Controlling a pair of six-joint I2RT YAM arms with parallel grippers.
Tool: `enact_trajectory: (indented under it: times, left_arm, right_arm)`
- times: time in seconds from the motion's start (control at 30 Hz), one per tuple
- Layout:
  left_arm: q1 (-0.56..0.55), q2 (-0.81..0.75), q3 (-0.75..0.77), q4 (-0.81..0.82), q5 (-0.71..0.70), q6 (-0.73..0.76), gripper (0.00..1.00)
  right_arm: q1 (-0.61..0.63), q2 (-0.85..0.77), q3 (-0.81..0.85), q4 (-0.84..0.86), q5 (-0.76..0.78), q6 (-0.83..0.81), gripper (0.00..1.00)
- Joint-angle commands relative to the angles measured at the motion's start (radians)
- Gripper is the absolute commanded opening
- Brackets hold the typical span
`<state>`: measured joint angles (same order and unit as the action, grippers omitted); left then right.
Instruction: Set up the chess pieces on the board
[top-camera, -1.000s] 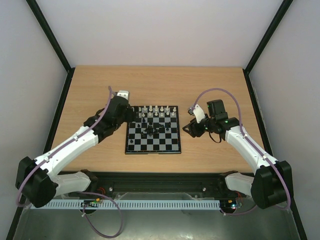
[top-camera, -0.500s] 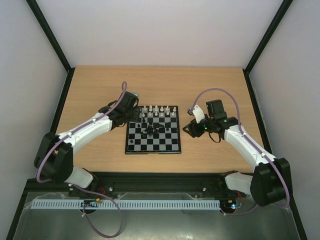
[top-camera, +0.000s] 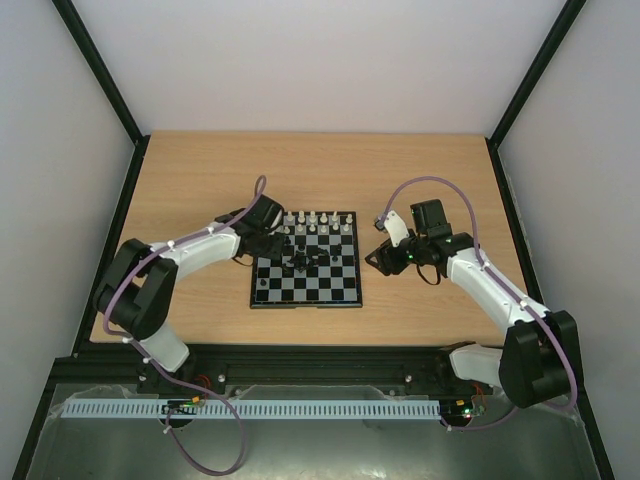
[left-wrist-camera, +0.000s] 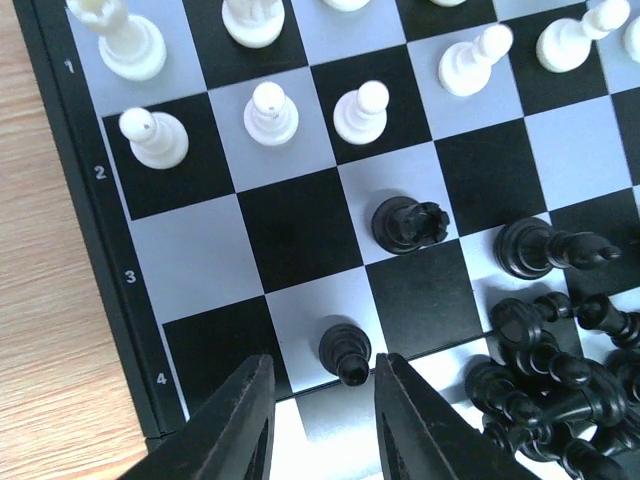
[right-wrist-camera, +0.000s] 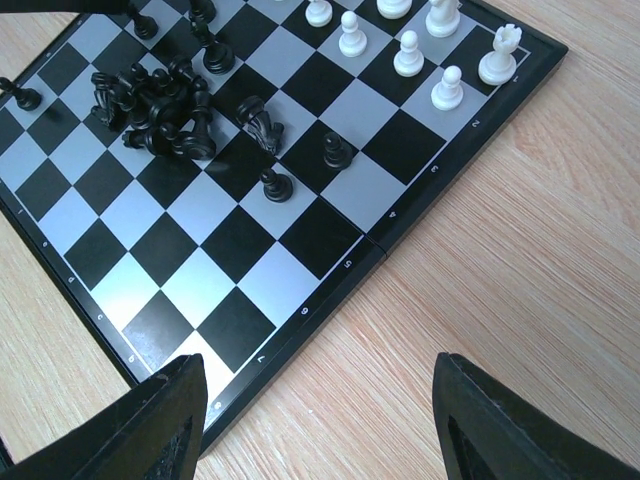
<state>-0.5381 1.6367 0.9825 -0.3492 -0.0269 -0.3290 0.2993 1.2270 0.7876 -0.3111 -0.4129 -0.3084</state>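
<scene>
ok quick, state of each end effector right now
left end effector: open, straddling a black pawn, not clamped
right end effector: open, empty

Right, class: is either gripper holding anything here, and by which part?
Nothing is held. The left gripper straddles a black pawn, with a gap showing beside it. The right gripper hangs open with nothing between its fingers.

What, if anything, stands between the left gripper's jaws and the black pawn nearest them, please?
Nothing visible does. The black pawn stands alone just ahead of the left gripper, in line with the gap between its jaws. The heap of black pieces lies to one side, apart from it.
</scene>
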Motion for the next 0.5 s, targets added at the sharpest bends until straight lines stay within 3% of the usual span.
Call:
enact_trajectory:
  times: [0.0, 0.47]
  left_arm:
    - [-0.001, 0.04, 0.029, 0.004, 0.028, -0.019, 0.27]
    - [-0.003, 0.083, 0.056, 0.035, 0.025, -0.028, 0.19]
  right_arm:
    - [-0.002, 0.016, -0.014, -0.031, -0.002, -0.016, 0.63]
    - [-0.002, 0.035, -0.011, -0.035, -0.002, -0.021, 0.63]
